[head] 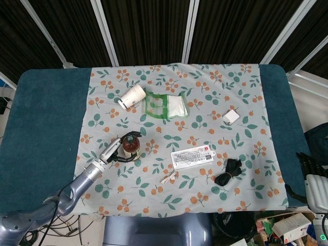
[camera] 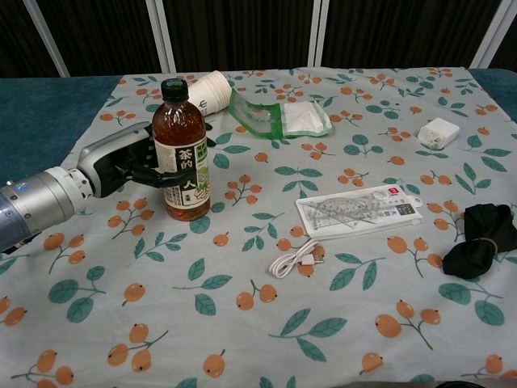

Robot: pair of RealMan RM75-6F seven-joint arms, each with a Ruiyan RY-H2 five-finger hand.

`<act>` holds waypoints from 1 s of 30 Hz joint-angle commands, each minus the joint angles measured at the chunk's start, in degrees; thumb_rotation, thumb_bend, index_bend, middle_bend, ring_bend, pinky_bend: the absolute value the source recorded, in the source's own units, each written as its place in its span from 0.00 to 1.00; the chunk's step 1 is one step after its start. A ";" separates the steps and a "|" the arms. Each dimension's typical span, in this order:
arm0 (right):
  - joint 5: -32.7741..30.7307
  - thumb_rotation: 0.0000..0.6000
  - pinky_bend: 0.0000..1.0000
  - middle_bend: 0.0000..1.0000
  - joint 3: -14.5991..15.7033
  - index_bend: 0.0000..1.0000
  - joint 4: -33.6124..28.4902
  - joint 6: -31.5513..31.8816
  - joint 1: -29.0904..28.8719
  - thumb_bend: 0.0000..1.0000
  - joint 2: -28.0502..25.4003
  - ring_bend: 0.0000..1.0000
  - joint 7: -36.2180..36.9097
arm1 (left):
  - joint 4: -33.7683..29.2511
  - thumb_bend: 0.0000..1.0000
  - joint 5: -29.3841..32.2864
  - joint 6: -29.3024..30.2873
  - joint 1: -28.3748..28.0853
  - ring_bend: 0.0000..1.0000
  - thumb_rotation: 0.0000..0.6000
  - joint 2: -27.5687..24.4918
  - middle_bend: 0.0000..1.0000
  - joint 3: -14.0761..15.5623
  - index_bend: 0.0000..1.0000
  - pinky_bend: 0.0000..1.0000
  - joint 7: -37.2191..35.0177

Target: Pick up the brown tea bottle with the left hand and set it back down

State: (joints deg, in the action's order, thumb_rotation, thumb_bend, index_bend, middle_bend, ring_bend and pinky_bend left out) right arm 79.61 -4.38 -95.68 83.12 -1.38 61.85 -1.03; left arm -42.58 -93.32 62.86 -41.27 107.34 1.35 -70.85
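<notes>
The brown tea bottle [camera: 182,153] stands upright on the flowered cloth at the left, black cap up, with a white and green label. From above the tea bottle [head: 131,146] shows as a dark cap over a brown body. My left hand [camera: 129,162] comes in from the left and is around the bottle at its label, fingers opened. In the head view my left hand [head: 117,149] sits just left of the bottle. My right hand is seen at the right edge of the head view.
A tipped paper cup [camera: 212,89] and a green clear pouch [camera: 279,117] lie behind the bottle. A white packaged item [camera: 359,212], a white cable [camera: 295,261], a black bundle [camera: 477,234] and a white charger [camera: 439,132] lie to the right.
</notes>
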 commanded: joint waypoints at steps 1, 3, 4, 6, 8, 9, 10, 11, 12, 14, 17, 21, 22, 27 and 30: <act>0.05 1.00 0.15 0.05 0.03 0.00 0.04 -0.06 -0.03 0.19 0.01 0.06 0.01 | -0.37 0.19 -0.72 -0.96 -0.15 0.00 1.00 -1.56 0.00 1.30 0.00 0.24 -0.07; 0.06 1.00 0.15 0.05 0.09 0.00 -0.05 -0.18 -0.05 0.19 -0.03 0.06 0.00 | -1.06 0.17 -0.69 -2.24 -0.34 0.00 1.00 -2.80 0.00 1.89 0.00 0.23 0.09; 0.07 1.00 0.15 0.05 0.10 0.00 -0.08 -0.17 -0.04 0.19 -0.05 0.06 -0.03 | -1.45 0.17 -0.50 -2.67 -0.36 0.00 1.00 -3.33 0.00 1.95 0.00 0.23 0.11; 0.11 1.00 0.15 0.05 0.07 0.00 -0.14 -0.02 0.00 0.19 -0.05 0.06 -0.12 | -2.67 0.16 -0.06 -2.93 -0.33 0.00 1.00 -4.63 0.00 1.81 0.00 0.20 0.24; 0.07 1.00 0.15 0.05 0.06 0.00 -0.18 0.01 0.02 0.19 -0.03 0.06 -0.16 | -4.72 0.15 0.15 -2.49 -0.24 0.00 1.00 -6.56 0.00 1.64 0.00 0.17 0.18; 0.03 1.00 0.15 0.05 0.07 0.00 -0.19 -0.03 0.02 0.19 -0.03 0.06 -0.16 | -5.68 0.14 0.11 -2.28 -0.20 0.00 1.00 -7.53 0.00 1.69 0.00 0.16 0.45; 0.01 1.00 0.15 0.05 0.07 0.00 -0.20 -0.06 0.01 0.19 -0.03 0.06 -0.19 | -6.74 0.14 -0.05 -2.20 -0.23 0.00 1.00 -8.67 0.00 1.85 0.00 0.15 0.96; -0.01 1.00 0.15 0.05 0.06 0.00 -0.19 -0.06 0.00 0.19 -0.02 0.06 -0.23 | -7.95 0.14 -0.34 -2.16 -0.28 0.00 1.00 -9.91 0.00 2.15 0.00 0.14 1.48; 0.02 1.00 0.15 0.05 0.06 0.00 -0.17 -0.06 -0.02 0.19 0.01 0.06 -0.28 | -9.32 0.14 -0.58 -1.85 -0.21 0.00 1.00 -11.38 0.00 2.39 0.00 0.14 2.28; 0.05 1.00 0.15 0.05 0.09 0.00 -0.20 -0.09 -0.03 0.19 0.04 0.06 -0.32 | -12.00 0.14 -0.47 -1.10 0.21 0.00 1.00 -14.15 0.00 2.37 0.00 0.14 5.62; 0.04 1.00 0.15 0.05 0.14 0.00 -0.32 -0.18 -0.03 0.19 0.00 0.06 -0.32 | -17.94 0.14 1.55 0.51 1.51 0.00 1.00 -18.04 0.00 0.88 0.00 0.14 11.87; 0.23 1.00 0.15 0.05 0.18 0.00 -0.49 0.03 0.02 0.19 0.00 0.06 -0.53 | -27.12 0.14 3.71 1.49 2.83 0.00 1.00 -24.33 0.00 -0.29 0.00 0.14 20.00; 0.26 1.00 0.15 0.05 0.20 0.00 -0.55 0.05 0.02 0.19 0.03 0.06 -0.63 | -30.04 0.14 4.44 1.11 3.13 0.00 1.00 -26.45 0.00 -0.34 0.00 0.13 22.36; 0.33 1.00 0.15 0.05 0.18 0.00 -0.68 0.31 0.08 0.19 0.14 0.06 -0.99 | -40.30 0.14 7.02 -0.43 3.72 0.00 1.00 -34.32 0.00 -1.04 0.00 0.12 25.04; 0.06 1.00 0.15 0.05 0.18 0.00 -0.77 0.15 0.11 0.19 0.09 0.06 -0.92 | -44.64 0.14 6.40 2.65 5.06 0.00 1.00 -38.70 0.00 -1.68 0.00 0.12 25.40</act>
State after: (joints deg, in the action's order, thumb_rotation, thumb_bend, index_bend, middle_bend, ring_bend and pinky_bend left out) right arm 79.69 -4.19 -96.44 83.28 -1.27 61.95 -1.96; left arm -82.88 -87.62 63.50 -37.68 73.04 0.57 -47.04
